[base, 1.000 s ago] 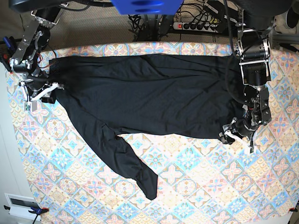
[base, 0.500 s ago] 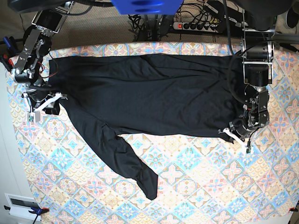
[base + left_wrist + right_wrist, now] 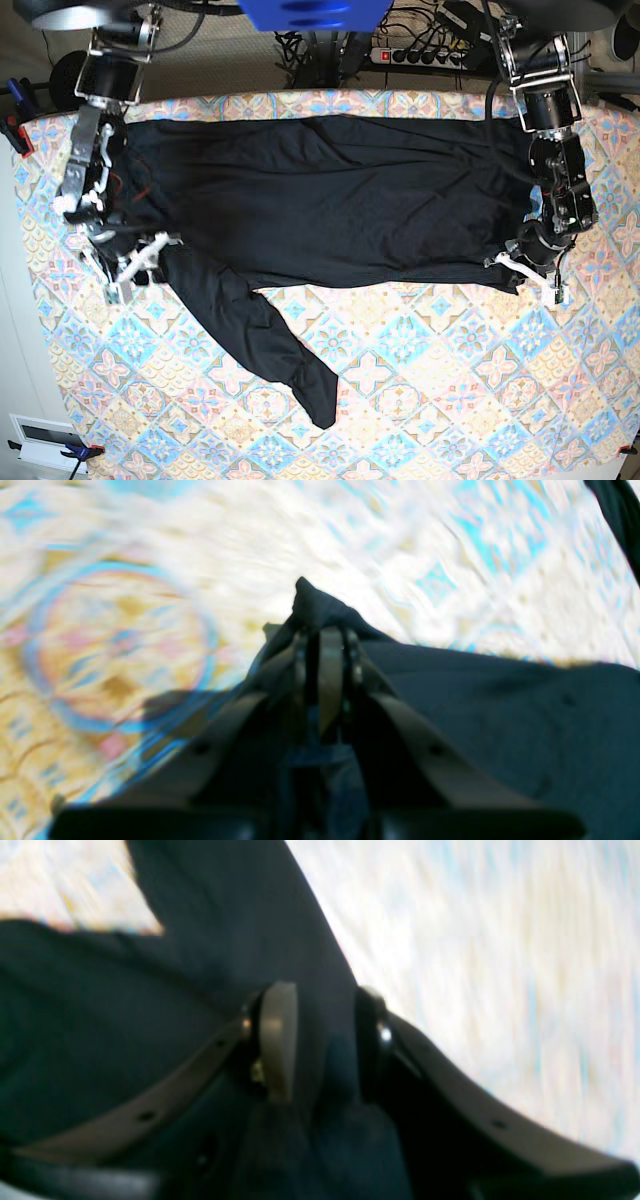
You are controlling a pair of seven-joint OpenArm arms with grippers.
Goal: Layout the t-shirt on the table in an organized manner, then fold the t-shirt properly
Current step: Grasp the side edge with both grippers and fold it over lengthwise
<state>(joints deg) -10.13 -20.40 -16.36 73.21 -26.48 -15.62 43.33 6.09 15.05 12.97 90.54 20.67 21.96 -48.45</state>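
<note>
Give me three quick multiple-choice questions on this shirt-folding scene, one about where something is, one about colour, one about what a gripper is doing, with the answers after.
1. Where does the loose long sleeve lie, seen from the base view?
A. Trailing toward the near edge of the table
B. Folded across the chest
C. Hanging off the far edge

2. What colour is the t-shirt?
A. White
B. Black
C. Striped red

3. What is the left gripper doing?
A. Open, well above the table
B. Shut on the t-shirt
C. Holding a hanger

Answers:
1 A: the sleeve runs down across the bare table.
2 B: the t-shirt is plain black.
3 B: the left gripper has dark cloth bunched at its closed tips.
</note>
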